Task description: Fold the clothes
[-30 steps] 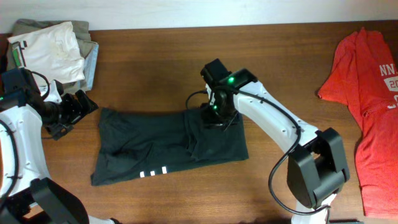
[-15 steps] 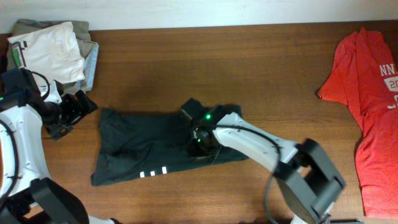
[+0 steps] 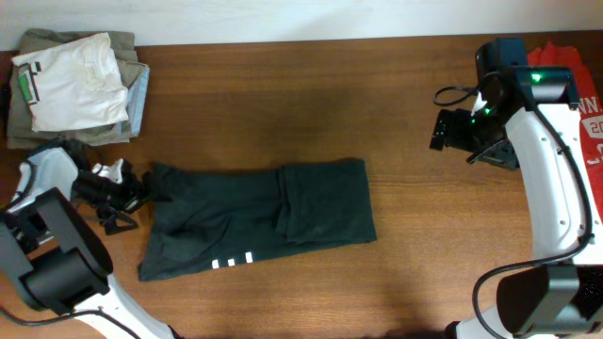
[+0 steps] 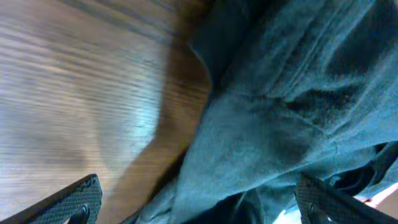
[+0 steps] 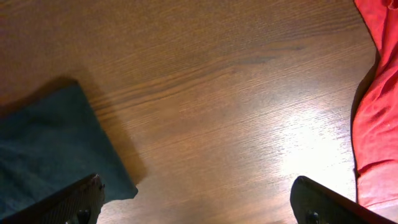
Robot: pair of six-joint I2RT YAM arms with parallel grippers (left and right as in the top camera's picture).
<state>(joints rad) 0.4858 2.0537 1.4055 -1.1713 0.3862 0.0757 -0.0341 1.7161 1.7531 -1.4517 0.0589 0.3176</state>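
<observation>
The black T-shirt lies part-folded, left of centre on the surface. The right claw has left it and is spread, empty, over bare table. The left claw has reached its left edge, spread around cloth, so a left-side fold looks next.

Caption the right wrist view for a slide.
Right gripper open over the table between black T-shirt and red T-shirt.
</observation>
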